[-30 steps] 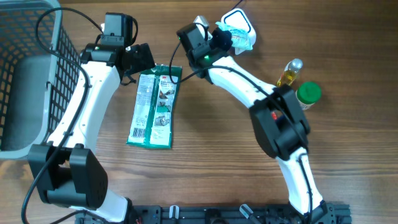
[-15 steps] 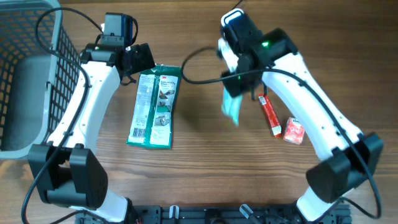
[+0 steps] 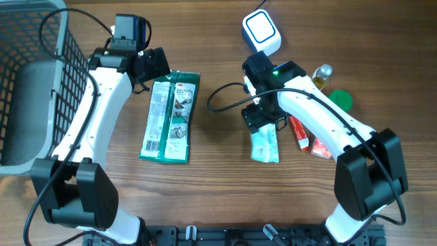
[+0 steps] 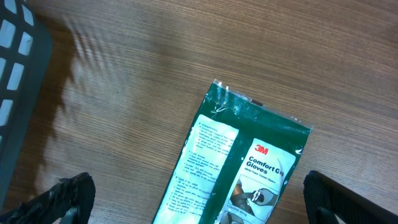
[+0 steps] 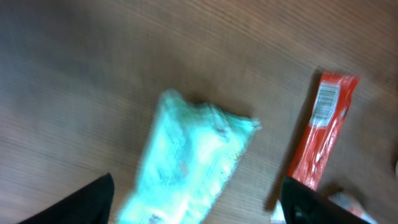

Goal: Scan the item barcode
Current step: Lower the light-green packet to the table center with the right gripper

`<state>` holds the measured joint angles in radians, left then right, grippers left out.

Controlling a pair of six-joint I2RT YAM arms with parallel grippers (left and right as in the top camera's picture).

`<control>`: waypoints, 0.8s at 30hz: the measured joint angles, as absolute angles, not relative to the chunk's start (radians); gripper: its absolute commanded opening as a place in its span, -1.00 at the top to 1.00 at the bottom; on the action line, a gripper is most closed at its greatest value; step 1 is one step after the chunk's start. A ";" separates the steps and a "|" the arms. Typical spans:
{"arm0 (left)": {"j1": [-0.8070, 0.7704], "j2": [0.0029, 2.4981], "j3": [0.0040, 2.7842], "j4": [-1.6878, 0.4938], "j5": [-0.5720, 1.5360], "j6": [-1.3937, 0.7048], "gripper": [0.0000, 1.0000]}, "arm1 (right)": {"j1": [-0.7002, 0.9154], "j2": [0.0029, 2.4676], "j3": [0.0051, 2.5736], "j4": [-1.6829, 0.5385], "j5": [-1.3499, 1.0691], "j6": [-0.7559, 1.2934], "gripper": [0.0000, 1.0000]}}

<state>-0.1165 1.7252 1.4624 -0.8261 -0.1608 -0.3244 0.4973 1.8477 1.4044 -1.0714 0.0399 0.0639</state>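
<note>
Teal packet (image 3: 265,145): flat on the table (image 3: 218,198), lower right of centre in the overhead view; blurred in the right wrist view.
Right hand (image 3: 262,121): over the packet's upper end, fingers spread wide to either side, pinching nothing.
Red stick pack (image 3: 298,132): just right of the teal packet, barcode face up.
Scanner (image 3: 261,31): white, upper right of centre, well apart from the packet.
Left hand (image 3: 151,65): upper left, fingers spread wide, above the top edge of the green gloves pack (image 3: 170,116).
Basket (image 3: 68,75): grey mesh, far left edge.

A basket (image 3: 65,75) sits far left, gloves packet (image 3: 169,117) right of it, pouch (image 3: 265,147) further right, scanner (image 3: 261,31) behind pouch.
</note>
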 measured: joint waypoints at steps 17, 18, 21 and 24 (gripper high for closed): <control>-0.117 1.725 1.462 -0.827 -0.160 -0.324 -1.00 | 0.644 1.848 1.269 -0.991 -0.185 0.546 0.87; -0.117 1.725 1.462 -0.826 -0.161 -0.324 -1.00 | 0.644 1.848 1.244 -0.972 -0.182 0.558 0.88; -0.117 1.725 1.462 -0.826 -0.160 -0.324 -1.00 | 0.642 1.848 1.149 -0.913 -0.139 0.585 0.90; -0.117 1.725 1.462 -0.826 -0.160 -0.324 -1.00 | 0.621 1.848 1.113 -0.918 -0.055 0.618 0.89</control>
<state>-0.1165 1.7252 1.4624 -0.8265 -0.1604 -0.3244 0.6212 1.8477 1.1133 -0.9176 -0.0547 0.6182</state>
